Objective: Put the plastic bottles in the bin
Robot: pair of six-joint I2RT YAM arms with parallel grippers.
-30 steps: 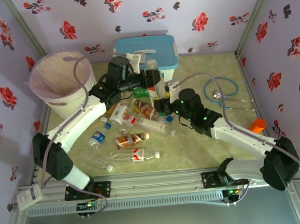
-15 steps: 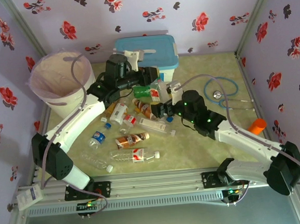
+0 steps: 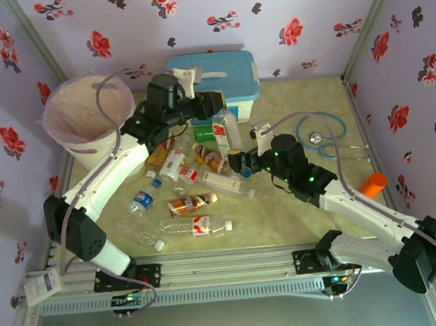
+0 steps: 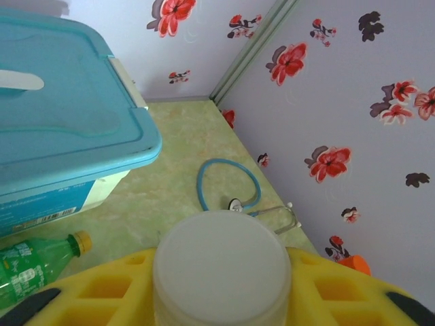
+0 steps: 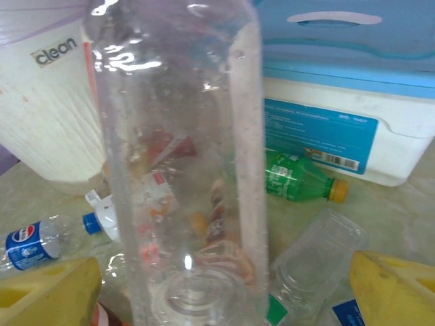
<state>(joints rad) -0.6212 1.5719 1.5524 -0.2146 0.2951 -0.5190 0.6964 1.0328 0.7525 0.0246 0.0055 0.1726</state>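
the bin (image 3: pixel 71 144) sits in the upper left of the top view, well apart from both claws. right of it, at upper centre, the left gripper (image 3: pixel 215 112) is clamped tight on one of the plastic bottles. its wrist view looks straight down on the round white end of the held bottle (image 3: pixel 222 136), which is flanked by the yellow fingers (image 4: pixel 95 292). the bottle hangs roughly upright, long axis near vertical, above the loose bottles (image 3: pixel 195 202) lying on the table (image 3: pixel 298 217). just below and to the right, the right gripper (image 3: pixel 238 161) stands spread wide, one finger either side of the clear body, gripping nothing as far as i can tell. the bin lies leftward of the load and the left arm is nearer, so the carry looks like its job, and the bottle must clear the rim.
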